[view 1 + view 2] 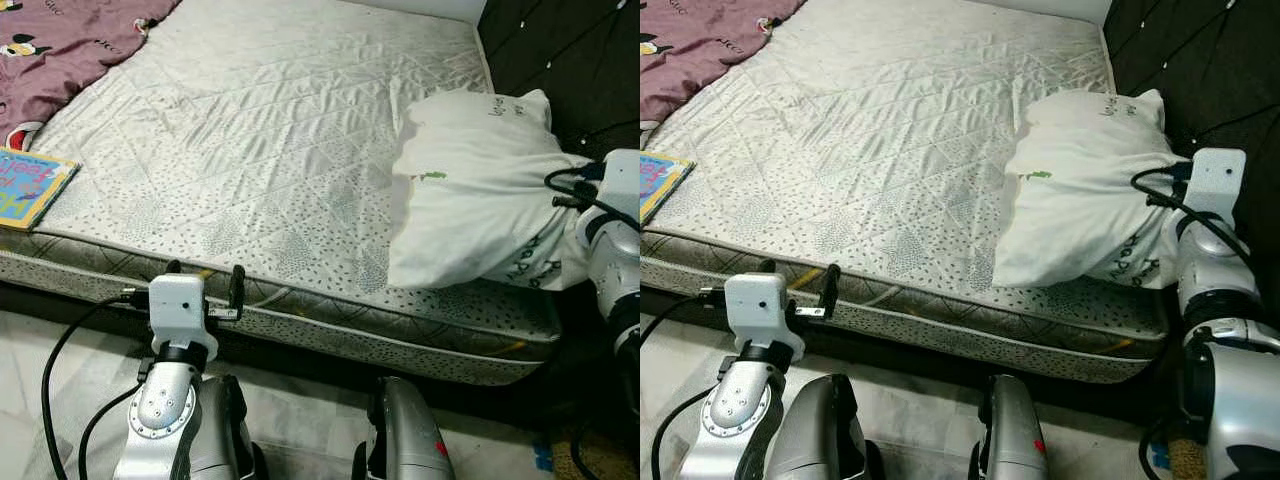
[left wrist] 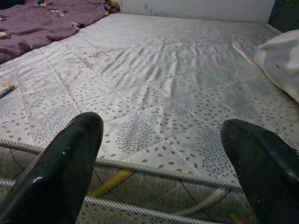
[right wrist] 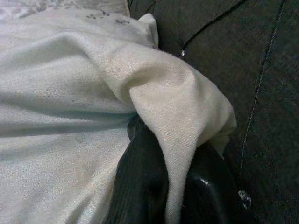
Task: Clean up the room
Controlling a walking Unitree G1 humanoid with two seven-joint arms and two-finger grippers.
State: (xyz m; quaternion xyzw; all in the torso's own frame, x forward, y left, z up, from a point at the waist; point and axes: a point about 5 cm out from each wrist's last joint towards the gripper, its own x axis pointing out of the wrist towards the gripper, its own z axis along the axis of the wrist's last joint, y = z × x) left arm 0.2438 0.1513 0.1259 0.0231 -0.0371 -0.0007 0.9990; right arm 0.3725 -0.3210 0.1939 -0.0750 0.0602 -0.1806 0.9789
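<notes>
- Your right gripper (image 3: 173, 186) has its two black fingers pinched on a fold of the white pillow (image 1: 480, 190), at the pillow's outer edge next to the dark headboard (image 1: 560, 50).
- The pillow lies on the right side of the mattress (image 1: 260, 150), near its front corner, crumpled and bunched toward the grip rather than lying flat.
- Your left gripper (image 1: 205, 285) hovers just in front of the mattress's front edge, jaws wide apart and holding nothing; the wrist view looks between the fingers across the quilted top.
- A colourful children's book (image 1: 28, 187) rests on the mattress at its front left, well apart from the pillow.
- A purple blanket (image 1: 60, 45) with cartoon prints lies heaped at the far left corner.
- Judged from this, you're early in the tidy-up: the pillow is in hand but not yet placed, and the book and blanket look untouched.
- What's left for you seems to be setting the pillow straight, then dealing with the book and the blanket.
</notes>
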